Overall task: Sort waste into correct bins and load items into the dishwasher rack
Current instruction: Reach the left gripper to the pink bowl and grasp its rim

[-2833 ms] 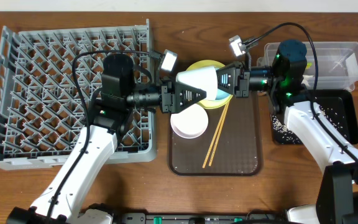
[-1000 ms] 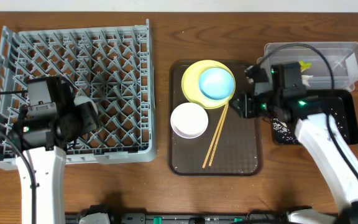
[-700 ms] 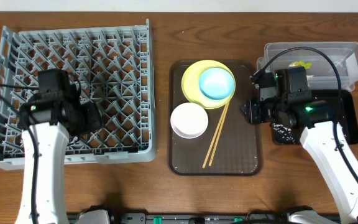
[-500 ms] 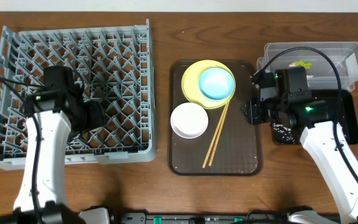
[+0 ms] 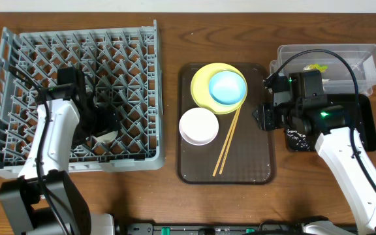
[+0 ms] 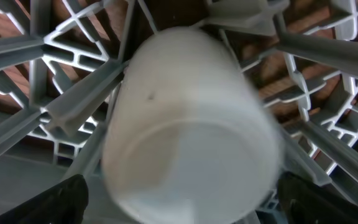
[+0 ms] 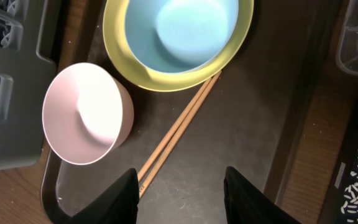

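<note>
Pale cup (image 6: 191, 124) is seen among the pegs of the grey dishwasher rack (image 5: 44, 59), gripped between the left fingers (image 6: 55, 202). Right fingers (image 7: 122, 196) are held partly open, empty, above the brown tray (image 7: 241, 155).

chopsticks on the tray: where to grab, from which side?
Probably the lower half, from straight above, jaws across the pair. The chopsticks lie flat, side by side, on the brown tray; their upper tips reach the yellow plate and the white bowl sits near the middle, leaving the lower end free.
</note>
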Motion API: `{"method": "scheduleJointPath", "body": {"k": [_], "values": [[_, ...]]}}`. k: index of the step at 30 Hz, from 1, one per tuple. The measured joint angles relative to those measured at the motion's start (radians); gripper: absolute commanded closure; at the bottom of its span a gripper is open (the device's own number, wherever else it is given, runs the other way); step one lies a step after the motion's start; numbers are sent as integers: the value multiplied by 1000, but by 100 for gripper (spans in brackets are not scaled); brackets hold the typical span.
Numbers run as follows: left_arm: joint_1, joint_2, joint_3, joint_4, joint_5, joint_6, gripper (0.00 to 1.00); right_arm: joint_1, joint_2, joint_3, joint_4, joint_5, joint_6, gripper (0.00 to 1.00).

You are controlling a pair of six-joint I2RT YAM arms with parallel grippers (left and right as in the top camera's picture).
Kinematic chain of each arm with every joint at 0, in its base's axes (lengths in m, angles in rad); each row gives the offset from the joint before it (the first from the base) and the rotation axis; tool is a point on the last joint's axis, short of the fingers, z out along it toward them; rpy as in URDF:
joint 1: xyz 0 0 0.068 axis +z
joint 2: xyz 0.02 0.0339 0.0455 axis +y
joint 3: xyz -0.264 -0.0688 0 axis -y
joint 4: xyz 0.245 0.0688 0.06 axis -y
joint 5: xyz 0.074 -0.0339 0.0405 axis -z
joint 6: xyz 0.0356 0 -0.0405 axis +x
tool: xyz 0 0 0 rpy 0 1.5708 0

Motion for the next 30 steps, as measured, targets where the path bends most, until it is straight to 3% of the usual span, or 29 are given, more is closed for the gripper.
{"method": "scheduleJointPath", "body": {"k": [6, 11, 15, 18, 30], "values": [[-2, -116, 0, 2, 10, 0, 1, 0, 0, 0, -2, 1, 1, 45], [-47, -266, 2, 77, 84, 0, 0, 0, 0, 0, -2, 0, -1, 44], [-168, -319, 7, 151, 123, 3, 1, 0, 0, 0, -2, 1, -1, 48], [-273, -307, 8, 182, 136, 6, 1, 0, 0, 0, -7, 4, -4, 53], [-716, -59, 8, 361, 83, 8, 2, -77, 0, 0, -111, 248, 170, 45]]}}
